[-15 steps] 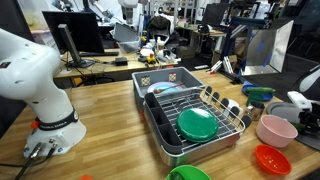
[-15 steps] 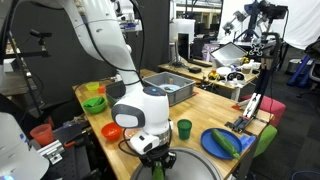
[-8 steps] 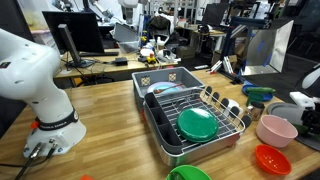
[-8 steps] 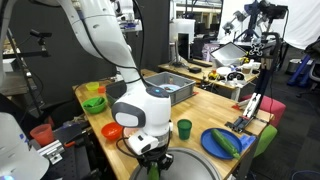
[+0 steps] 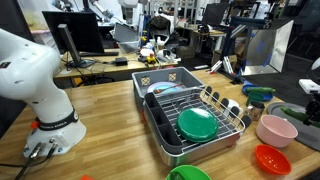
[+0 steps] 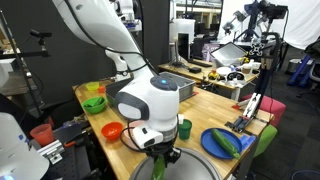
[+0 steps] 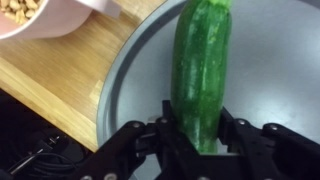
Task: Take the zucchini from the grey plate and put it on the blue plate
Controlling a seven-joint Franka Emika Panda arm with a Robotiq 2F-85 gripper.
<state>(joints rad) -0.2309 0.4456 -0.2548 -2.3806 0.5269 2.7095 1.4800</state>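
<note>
Above the grey plate (image 7: pixel 275 90), in the wrist view, the zucchini (image 7: pixel 203 60) is held, its length running straight away from me, and my gripper (image 7: pixel 200 125) has one jaw on each side of the near end. The pads sit right at the skin, and they are squeezing. So I call this the lift step, with the zucchini already raised a little. The pink bowl (image 7: pixel 75 20) sits just beside the plate's rim on the wooden table (image 7: pixel 50 90), and I need to mind it. Next, I reckon, I make sure of a firm pinch and keep raising straight up clear of the rim. Then I carry across to the blue plate (image 5: pixel 258 93), seen in an exterior view near the dish rack (image 5: pixel 195 115), and lower before letting go.
</note>
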